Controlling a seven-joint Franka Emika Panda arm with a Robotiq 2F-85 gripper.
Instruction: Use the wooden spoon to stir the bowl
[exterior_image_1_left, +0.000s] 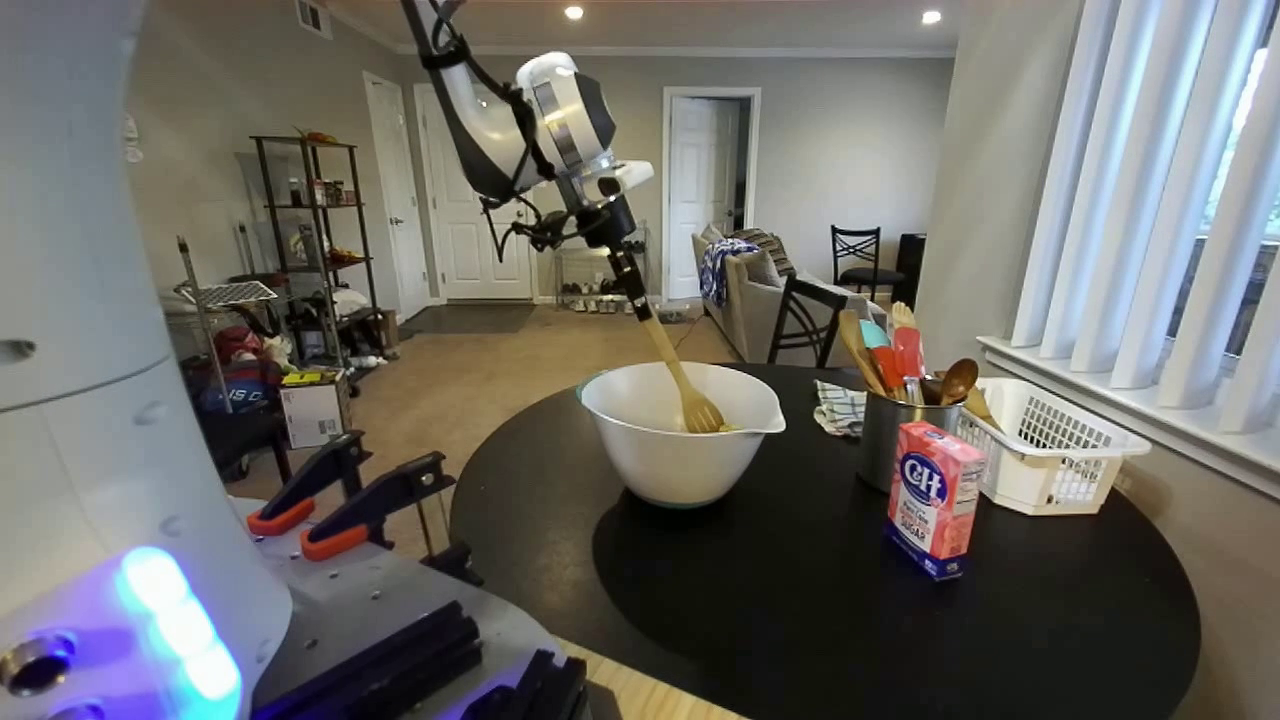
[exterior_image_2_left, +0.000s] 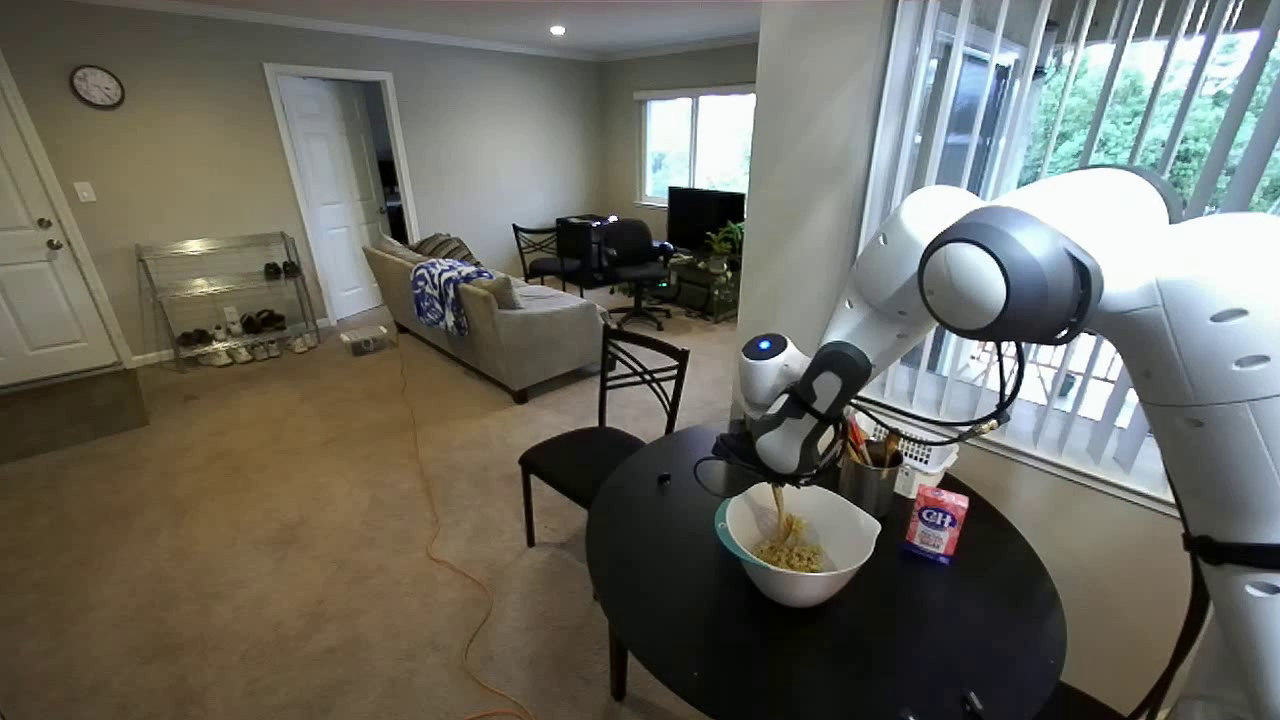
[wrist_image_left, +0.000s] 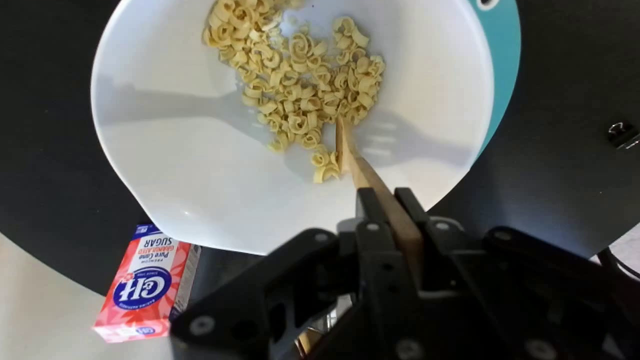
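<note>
The bowl (exterior_image_1_left: 672, 468) is large and white with a teal base, standing on the black table in both exterior views (exterior_image_2_left: 800, 592). In the wrist view the bowl (wrist_image_left: 170, 170) holds small curled yellow pasta (wrist_image_left: 310, 92), spread in a band along its bottom. The wooden spoon (exterior_image_1_left: 668, 352) is light tan with a slotted head. My gripper (exterior_image_1_left: 641, 312) is shut on its upper handle, above the bowl. The spoon (wrist_image_left: 369, 176) tilts down into the bowl, its head edge-on at the pasta's edge in the wrist view (wrist_image_left: 387, 194). The handle's top end is hidden between the fingers.
A pink sugar box (exterior_image_1_left: 935, 500) stands beside the bowl. Behind it are a metal canister (exterior_image_1_left: 880, 450) of utensils and a white slatted basket (exterior_image_1_left: 1050, 470). A folded cloth (exterior_image_1_left: 840, 408) and a black binder clip (wrist_image_left: 623, 135) lie on the table. A chair (exterior_image_2_left: 590, 465) stands at the table's edge.
</note>
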